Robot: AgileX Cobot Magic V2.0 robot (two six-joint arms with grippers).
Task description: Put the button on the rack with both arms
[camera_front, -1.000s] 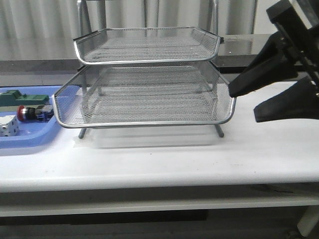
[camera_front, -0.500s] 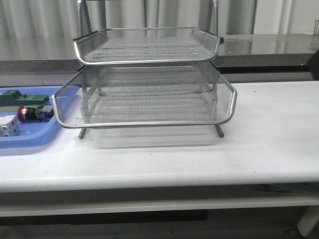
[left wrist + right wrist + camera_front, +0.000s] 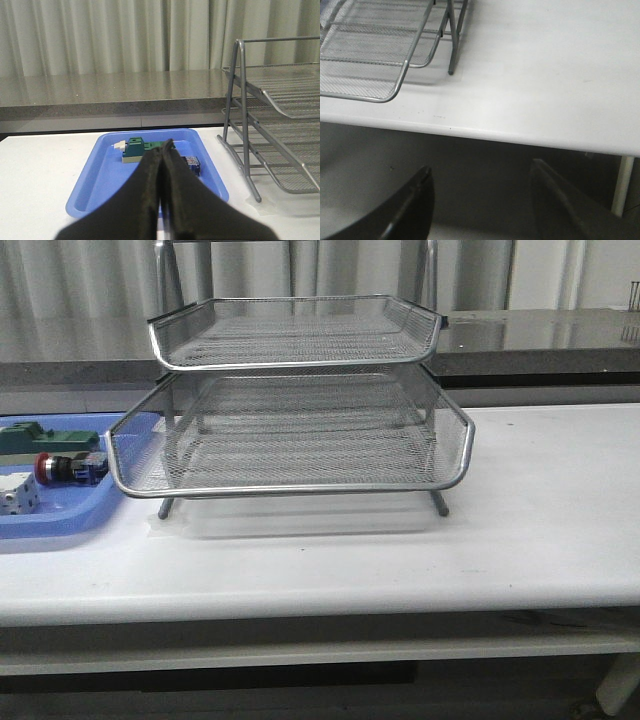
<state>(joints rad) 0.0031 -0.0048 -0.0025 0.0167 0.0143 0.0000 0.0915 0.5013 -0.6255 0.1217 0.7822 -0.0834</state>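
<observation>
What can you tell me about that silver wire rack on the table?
The rack is a silver metal wire-mesh letter tray with stacked tiers on thin legs; the front view shows two tiers, the lower one pulled forward past the upper. It stands upright on the white table, right of the blue tray. Both tiers look empty, and no end effector touches it.

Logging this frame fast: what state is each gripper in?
Left gripper: shut, fingers pressed together, holding nothing.
Right gripper: open, empty.
</observation>
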